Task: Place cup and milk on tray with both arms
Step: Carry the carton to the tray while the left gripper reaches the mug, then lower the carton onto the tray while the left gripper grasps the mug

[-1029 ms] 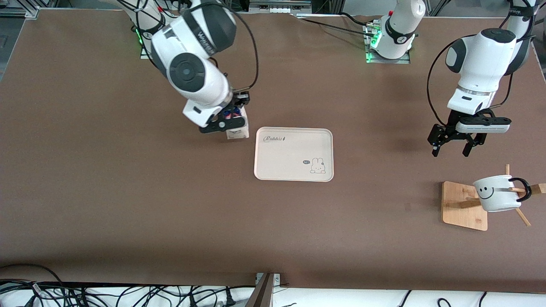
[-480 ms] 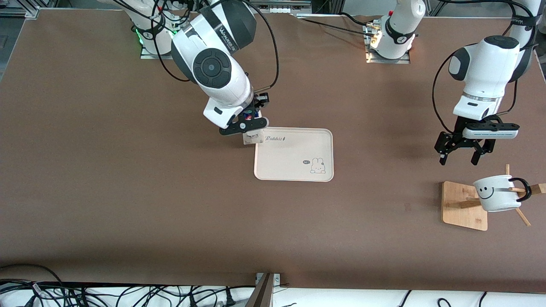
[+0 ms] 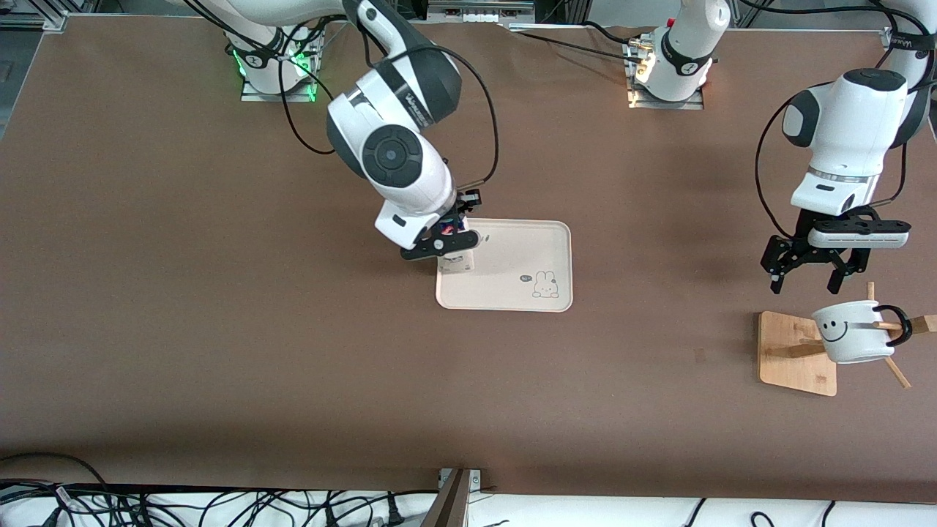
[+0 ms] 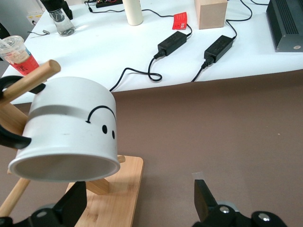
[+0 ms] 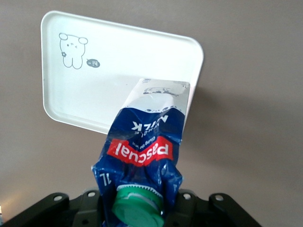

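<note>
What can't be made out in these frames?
- Front view: the milk is mostly hidden under the right gripper.
- Neither view shows whether the carton's base touches the tray.
- Left wrist view: the cup covers most of the wooden stand.

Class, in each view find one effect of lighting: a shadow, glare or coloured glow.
Front view: green glow at the right arm's base, soft shadow beside the left gripper. Right wrist view: shine on the milk. Left wrist view: the cup shades its wooden stand.

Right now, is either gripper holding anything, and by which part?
Right gripper holds the milk by its top near the cap, over the tray. Left gripper holds nothing.
</note>
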{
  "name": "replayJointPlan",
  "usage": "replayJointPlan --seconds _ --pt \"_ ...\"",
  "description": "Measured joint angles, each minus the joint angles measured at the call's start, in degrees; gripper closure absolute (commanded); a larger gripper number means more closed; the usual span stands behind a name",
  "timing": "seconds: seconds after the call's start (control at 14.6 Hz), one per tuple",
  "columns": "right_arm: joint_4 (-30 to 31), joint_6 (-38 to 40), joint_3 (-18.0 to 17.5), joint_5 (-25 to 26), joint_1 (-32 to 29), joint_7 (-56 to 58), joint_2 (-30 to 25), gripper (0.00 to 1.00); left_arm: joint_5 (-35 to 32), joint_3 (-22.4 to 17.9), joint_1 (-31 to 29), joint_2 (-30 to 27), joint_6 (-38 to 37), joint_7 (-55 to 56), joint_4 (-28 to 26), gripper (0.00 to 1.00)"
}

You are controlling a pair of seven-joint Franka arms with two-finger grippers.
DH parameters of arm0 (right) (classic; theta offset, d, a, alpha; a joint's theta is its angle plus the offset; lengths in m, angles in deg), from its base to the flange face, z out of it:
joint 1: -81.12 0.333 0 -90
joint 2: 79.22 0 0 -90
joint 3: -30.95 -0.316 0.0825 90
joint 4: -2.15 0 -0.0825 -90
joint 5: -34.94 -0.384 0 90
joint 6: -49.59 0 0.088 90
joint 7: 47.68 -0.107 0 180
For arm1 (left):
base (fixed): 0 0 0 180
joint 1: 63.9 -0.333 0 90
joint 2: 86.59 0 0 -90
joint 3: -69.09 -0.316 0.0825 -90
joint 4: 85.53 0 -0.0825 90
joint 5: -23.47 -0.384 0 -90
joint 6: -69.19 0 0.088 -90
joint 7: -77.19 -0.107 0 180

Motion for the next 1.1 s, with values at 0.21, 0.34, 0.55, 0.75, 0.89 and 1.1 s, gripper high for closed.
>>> replayJointPlan --seconds 0.21,0.34,0.55,0.75,0.89,1.1 --pt "-0.42 -1.24 -0.05 0.00 2.97 -0.11 1.68 0.63 -0.59 -0.02 0.01 1.50 0.01 -0.87 2.22 0.00" --pt "-0.51 -1.31 -0.04 0.00 4.09 -0.76 1.70 0.63 -1.29 -0.02 0.01 2.37 0.01 -1.81 4.19 0.00" --pt "-0.55 -2.88 0.53 -0.02 3.51 -0.87 2.42 0.63 -2.12 -0.03 0.00 3.74 0.01 -2.65 6.43 0.00" --pt "-0.55 -6.96 0.62 -0.15 2.73 -0.87 4.87 0.63 -2.36 -0.03 0.00 4.70 0.01 -3.31 7.40 0.00" --pt "-0.62 -8.20 0.62 -0.19 2.70 -0.88 6.04 0.63 -2.36 -0.03 0.00 4.99 0.00 -3.36 7.43 0.00" --pt "-0.71 -8.17 0.74 -1.37 2.15 -1.20 6.15 0.63 -2.36 -0.03 0.00 5.55 -0.04 -3.29 7.00 0.00"
